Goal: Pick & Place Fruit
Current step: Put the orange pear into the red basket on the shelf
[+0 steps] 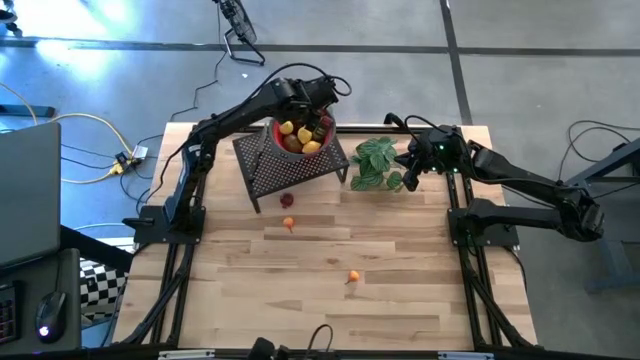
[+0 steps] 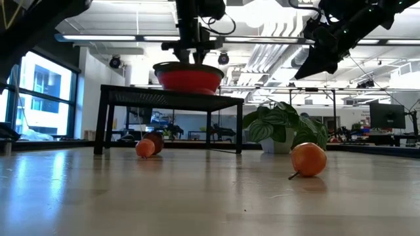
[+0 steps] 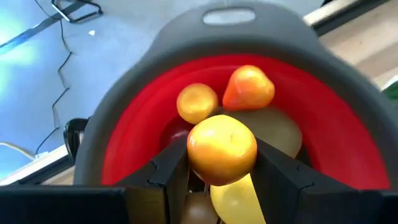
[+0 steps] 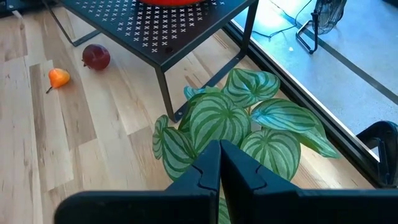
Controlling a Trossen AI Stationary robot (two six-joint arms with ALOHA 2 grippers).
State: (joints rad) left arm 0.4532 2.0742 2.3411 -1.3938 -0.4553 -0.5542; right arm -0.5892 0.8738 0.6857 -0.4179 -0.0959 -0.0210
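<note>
While over bowl: left gripper [image 3: 222,171] clamps yellow-orange fruit [image 3: 222,149] above red bowl [image 3: 134,134]
Right gripper [image 4: 219,163]: pinched shut, empty, above leafy plant [image 4: 242,124] beside bowl

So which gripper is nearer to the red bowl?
Left. The left gripper is directly over the red bowl, holding a yellow-orange fruit. The right gripper is shut, off to the side above the leafy plant.

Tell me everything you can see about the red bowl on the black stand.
The red bowl is round, red inside, with a wide grey rim and a slot-like handle hole; it looks like plastic or silicone. It sits upright on the black perforated metal stand at the table's back. Inside lie several fruit, yellow and orange-red among them. The left gripper hangs over it, fingers closed on a yellow-orange fruit above the pile.
</note>
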